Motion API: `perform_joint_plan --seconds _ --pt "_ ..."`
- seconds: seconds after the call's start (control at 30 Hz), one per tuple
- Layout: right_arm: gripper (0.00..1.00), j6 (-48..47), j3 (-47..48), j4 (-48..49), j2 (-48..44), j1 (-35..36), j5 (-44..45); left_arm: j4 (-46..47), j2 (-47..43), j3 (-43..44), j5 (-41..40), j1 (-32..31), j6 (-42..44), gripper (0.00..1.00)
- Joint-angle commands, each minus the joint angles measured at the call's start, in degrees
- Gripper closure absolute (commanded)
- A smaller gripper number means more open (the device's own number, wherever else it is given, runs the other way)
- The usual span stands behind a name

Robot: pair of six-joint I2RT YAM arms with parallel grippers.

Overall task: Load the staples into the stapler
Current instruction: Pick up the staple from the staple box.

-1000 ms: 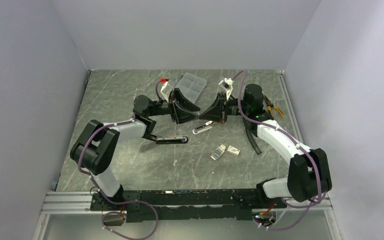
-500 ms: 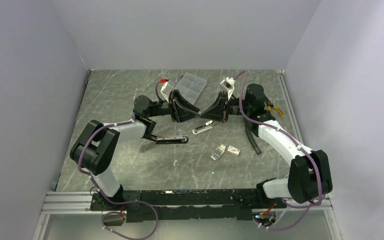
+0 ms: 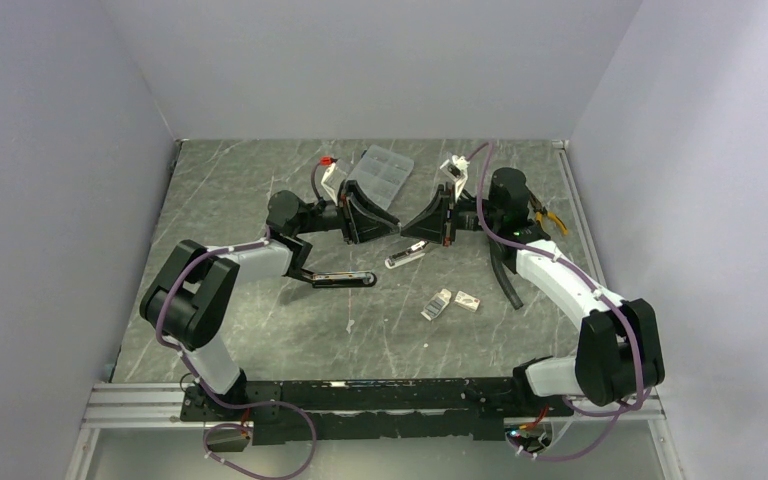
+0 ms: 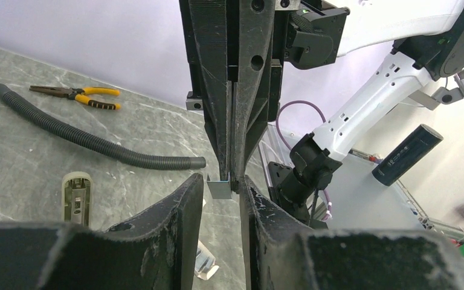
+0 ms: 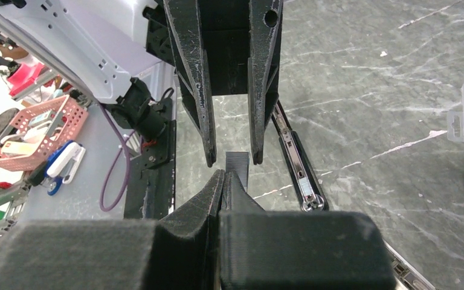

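My right gripper [image 5: 222, 176], closed tight, pinches the staples [image 4: 220, 189] above the middle of the counter [image 3: 230, 190]. My left gripper [image 4: 222, 181] meets it tip to tip, spread apart either side of the staples. The stapler [image 3: 343, 279] lies at 8 o'clock from them.

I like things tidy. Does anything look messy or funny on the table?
The white staple box lies pulled apart in two pieces, and a tiny pale bit, too small to name, lies alone on the table.
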Motion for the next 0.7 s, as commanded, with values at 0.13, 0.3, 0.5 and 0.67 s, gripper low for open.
perform_joint_plan --seconds 0.13,0.3,0.5,0.67 --pt "1.00 -1.00 0.77 1.35 0.08 -0.16 0.11 1.53 -1.15 2.03 -0.42 -0.18 -0.74 0.67" --pt "1.00 -0.39 0.73 2.00 0.09 -0.20 -0.09 0.94 -0.99 2.33 -0.44 -0.34 -0.52 0.69" --pt "1.00 -0.72 0.59 1.79 -0.22 -0.20 0.09 -0.28 -0.89 2.46 -0.51 -0.52 0.16 0.72" --pt "1.00 -1.27 0.44 1.51 -0.61 -0.15 0.31 -1.20 -0.63 2.64 -0.59 -0.67 0.55 0.73"
